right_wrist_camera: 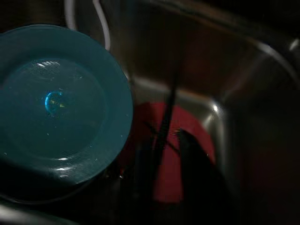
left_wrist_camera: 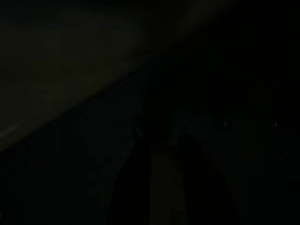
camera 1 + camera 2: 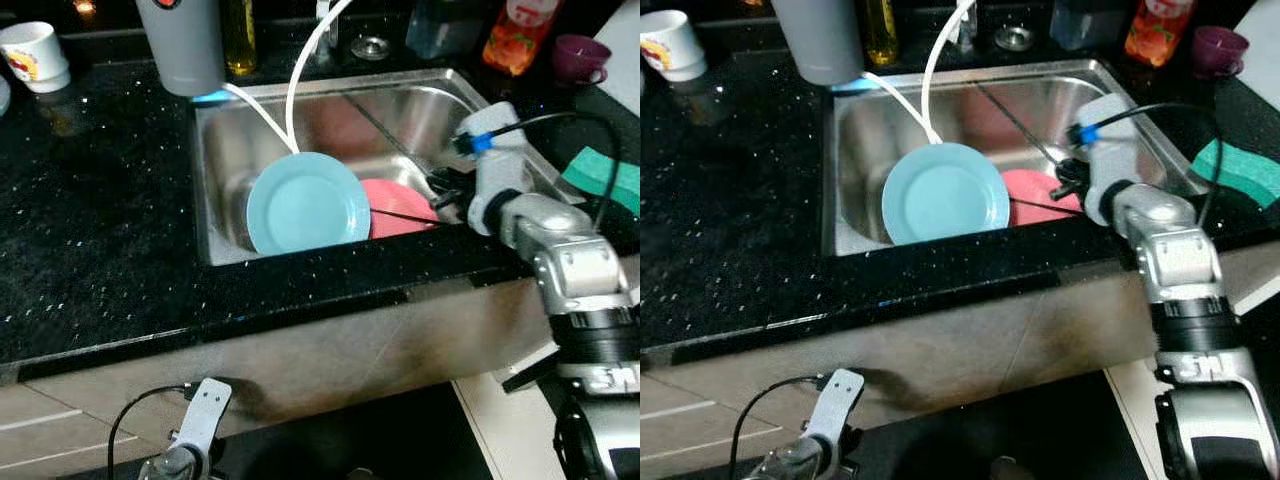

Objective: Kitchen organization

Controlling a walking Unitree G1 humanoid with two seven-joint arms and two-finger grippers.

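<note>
Nearest to us, our left arm hangs idle below the desk edge, its left gripper (image 3: 200,420) low in the shade; the left wrist view is nearly black, and we cannot tell whether its fingers are apart or together.

Above it runs the black speckled desk (image 3: 100,220), with a steel sink (image 3: 440,105) set into it. Our right arm reaches over the sink's right rim, and the right gripper (image 1: 164,140) points nearly level to the left over the basin. In the right wrist view its dark fingers (image 1: 192,150) hang just above a red plate (image 3: 395,210) that lies near the sink's front right part; we cannot tell if they touch it or how far apart they stand.

Just left of the red plate, a light blue plate (image 3: 308,202) leans tilted against the sink's front wall, overlapping the red one's edge. Two white hoses (image 3: 295,90) curve down into the basin behind it.

Farther back, a grey container (image 3: 182,45) stands at the sink's rear left corner, a white mug (image 3: 35,55) far left, a purple cup (image 3: 580,57) and an orange packet (image 3: 518,35) at the rear right. A green cloth (image 3: 605,175) lies on the desk right of the sink.
</note>
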